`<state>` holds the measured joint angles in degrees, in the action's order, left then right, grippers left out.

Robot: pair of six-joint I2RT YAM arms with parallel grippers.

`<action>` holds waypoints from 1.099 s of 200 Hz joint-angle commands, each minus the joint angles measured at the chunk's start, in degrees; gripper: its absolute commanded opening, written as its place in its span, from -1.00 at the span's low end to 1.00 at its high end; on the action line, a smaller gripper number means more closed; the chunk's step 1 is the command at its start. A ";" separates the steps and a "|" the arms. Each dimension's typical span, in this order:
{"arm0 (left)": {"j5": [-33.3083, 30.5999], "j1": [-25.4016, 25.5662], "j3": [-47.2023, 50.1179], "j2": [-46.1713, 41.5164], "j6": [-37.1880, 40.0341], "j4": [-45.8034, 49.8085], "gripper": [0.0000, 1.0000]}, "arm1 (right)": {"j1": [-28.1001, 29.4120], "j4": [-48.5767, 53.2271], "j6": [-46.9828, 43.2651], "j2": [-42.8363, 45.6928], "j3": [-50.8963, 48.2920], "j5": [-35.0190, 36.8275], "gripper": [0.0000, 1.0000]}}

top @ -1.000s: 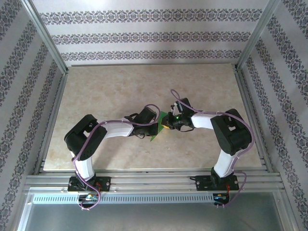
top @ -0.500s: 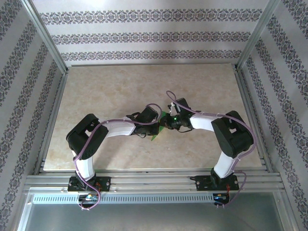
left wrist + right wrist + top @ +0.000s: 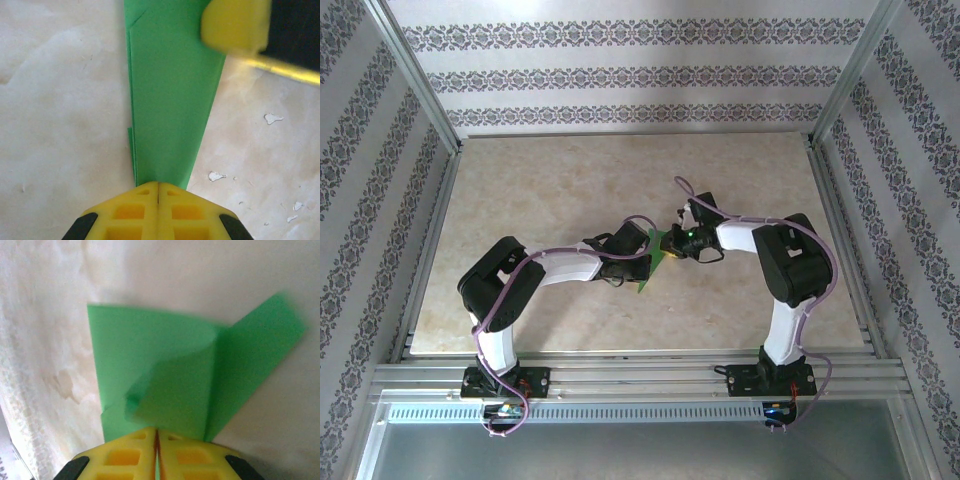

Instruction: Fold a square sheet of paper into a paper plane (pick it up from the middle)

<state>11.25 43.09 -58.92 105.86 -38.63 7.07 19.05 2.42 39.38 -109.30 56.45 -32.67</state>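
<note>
Shifted slightly farther up the table (image 3: 570, 180) since a second ago: right wrist. Left arm unchanged. Left gripper (image 3: 158, 186): pressed together, pinching narrow end of folded green paper sheet (image 3: 170, 100). Right gripper (image 3: 157, 432): slightly open, at sheet's opposite end (layers blurred). Sheet at mid-table between both grippers, mostly hidden under wrists from above.

Bright green paper plane (image 3: 170, 100) — narrow half-folded dart, layered edges, one flap angled out, middle of the table (image 3: 570, 180)
</note>
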 commanded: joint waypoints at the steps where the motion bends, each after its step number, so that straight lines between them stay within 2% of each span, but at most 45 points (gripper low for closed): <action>1: -1.07 0.85 0.80 1.97 1.37 9.45 -1.00 | -3.96 1.60 -2.97 -2.88 1.97 7.25 -0.70; 63: -0.52 0.93 0.28 2.59 1.89 9.98 -1.00 | -8.00 2.73 -2.99 -5.40 9.15 8.19 -0.70; 96: -0.52 0.94 -0.22 2.85 2.16 10.41 -1.00 | -8.66 2.80 -3.42 0.36 9.07 7.54 -0.70; 125: -0.76 0.94 -0.62 3.00 2.41 10.68 -1.00 | -5.98 4.09 -5.19 9.15 3.73 5.68 -0.69; 157: -0.79 0.94 -0.35 2.99 2.44 10.29 -1.00 | -2.10 2.25 -1.37 12.98 -3.93 2.87 -0.70; 185: -0.52 0.94 -0.18 2.96 2.32 9.98 -1.00 | 1.17 -0.30 2.11 12.69 -5.91 1.36 -0.73; 220: -0.26 0.94 -0.21 3.11 2.16 9.63 -1.00 | 3.24 -1.62 2.50 7.76 -3.55 0.96 -0.74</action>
<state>11.33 43.13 -60.31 106.21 -37.52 10.09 21.34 2.92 40.49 -98.35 51.18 -30.61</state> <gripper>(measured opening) 0.064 0.129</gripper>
